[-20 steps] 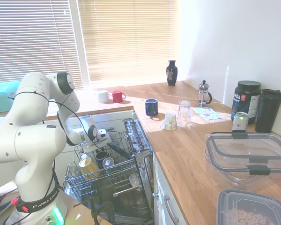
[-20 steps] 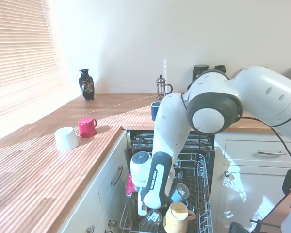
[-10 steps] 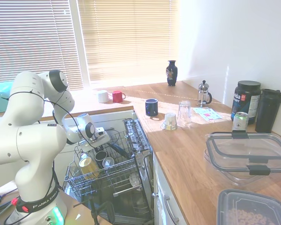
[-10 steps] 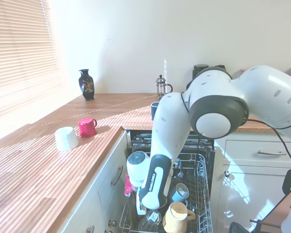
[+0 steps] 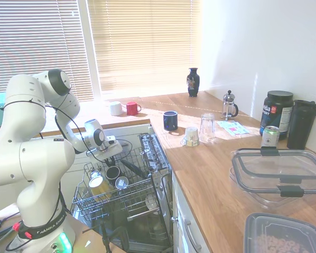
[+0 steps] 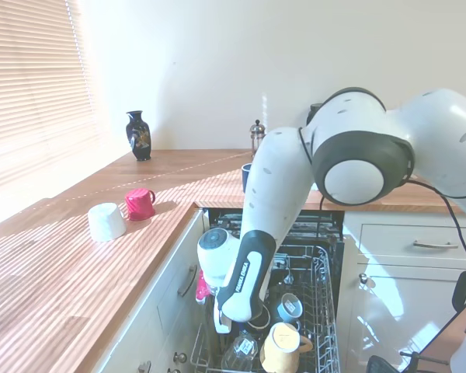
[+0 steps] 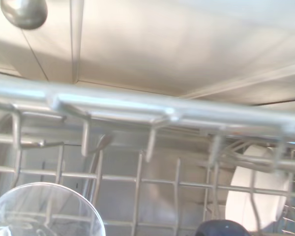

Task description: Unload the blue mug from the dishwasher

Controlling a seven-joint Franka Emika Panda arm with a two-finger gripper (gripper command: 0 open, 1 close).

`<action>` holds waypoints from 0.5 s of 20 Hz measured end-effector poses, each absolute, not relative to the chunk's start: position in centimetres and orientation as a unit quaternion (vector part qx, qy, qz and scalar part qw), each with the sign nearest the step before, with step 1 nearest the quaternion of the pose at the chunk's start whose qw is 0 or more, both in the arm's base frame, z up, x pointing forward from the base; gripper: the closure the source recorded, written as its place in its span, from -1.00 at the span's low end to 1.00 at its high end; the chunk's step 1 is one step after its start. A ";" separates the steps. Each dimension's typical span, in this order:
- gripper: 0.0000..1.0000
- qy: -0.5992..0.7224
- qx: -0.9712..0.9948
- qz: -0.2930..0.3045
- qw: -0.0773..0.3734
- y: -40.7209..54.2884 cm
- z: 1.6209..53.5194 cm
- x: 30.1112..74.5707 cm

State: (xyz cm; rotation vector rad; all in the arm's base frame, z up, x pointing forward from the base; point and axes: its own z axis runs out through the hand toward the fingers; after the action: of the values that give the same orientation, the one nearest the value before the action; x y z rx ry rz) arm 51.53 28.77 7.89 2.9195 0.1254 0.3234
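Above the pulled-out wire rack (image 5: 116,197) of the dishwasher (image 5: 147,211), the tool (image 5: 109,149) hovers with its finger state impossible to tell, while the blue mug (image 5: 113,174) sits in the rack beside a yellow mug (image 5: 98,185), a cobalt mug (image 5: 170,120) standing on the worktop (image 5: 216,174).

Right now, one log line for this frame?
tool: over rack, grip state unseen | blue mug: in dishwasher rack, not held | unload: not done
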 end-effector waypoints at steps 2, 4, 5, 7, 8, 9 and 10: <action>1.00 0.042 0.988 0.111 0.103 28.9 8.9 51.7; 1.00 0.038 0.987 0.113 0.107 29.2 10.1 51.8; 1.00 0.037 0.987 0.115 0.110 29.4 10.8 51.8; 1.00 0.035 0.985 0.123 0.119 29.6 12.5 52.1; 1.00 0.032 0.984 0.127 0.124 29.5 13.6 52.4; 1.00 0.029 0.983 0.131 0.128 29.4 14.6 52.7; 1.00 0.026 0.982 0.133 0.132 29.2 15.5 53.0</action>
State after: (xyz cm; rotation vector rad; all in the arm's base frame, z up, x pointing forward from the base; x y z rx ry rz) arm 52.98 29.22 15.51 2.8492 0.0759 0.3848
